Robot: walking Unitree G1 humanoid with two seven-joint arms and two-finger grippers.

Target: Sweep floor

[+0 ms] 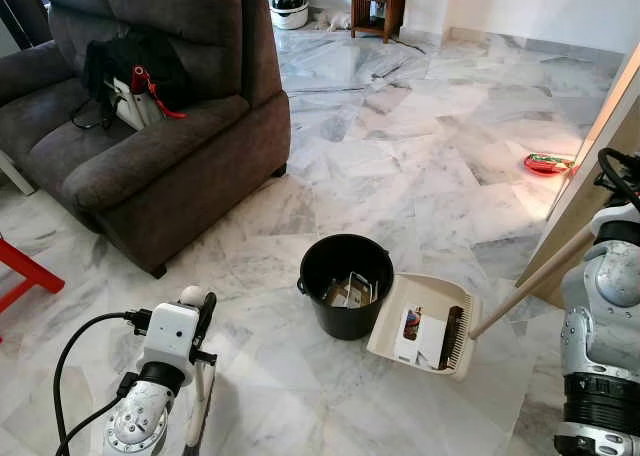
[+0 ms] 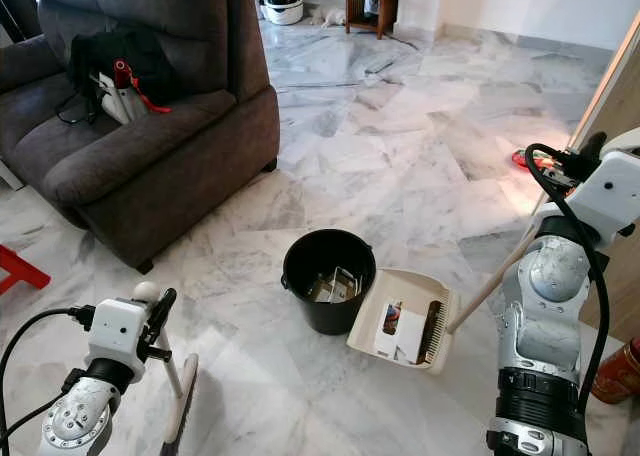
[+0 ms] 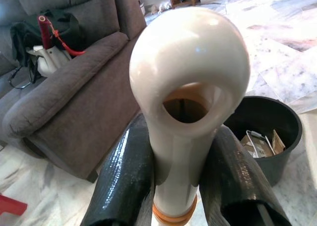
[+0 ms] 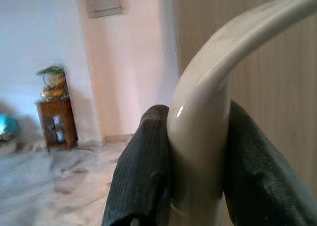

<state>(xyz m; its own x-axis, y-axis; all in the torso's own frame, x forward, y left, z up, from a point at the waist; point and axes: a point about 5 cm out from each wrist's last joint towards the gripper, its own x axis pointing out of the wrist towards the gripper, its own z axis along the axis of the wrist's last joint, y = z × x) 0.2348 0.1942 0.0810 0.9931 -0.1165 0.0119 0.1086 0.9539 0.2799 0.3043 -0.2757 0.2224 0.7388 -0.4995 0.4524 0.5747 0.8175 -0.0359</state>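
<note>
The left gripper jaws squeeze the broom; the right gripper jaws squeeze the dustpan handle, with trash in the pan beside the bucket.

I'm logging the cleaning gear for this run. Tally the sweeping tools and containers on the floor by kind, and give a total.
Broom, handle clamped in the left gripper: 1
Dustpan, litter in it, handle clamped in the right gripper: 1
Black bucket, beside the dustpan, scraps inside: 1
Total: 3
</note>
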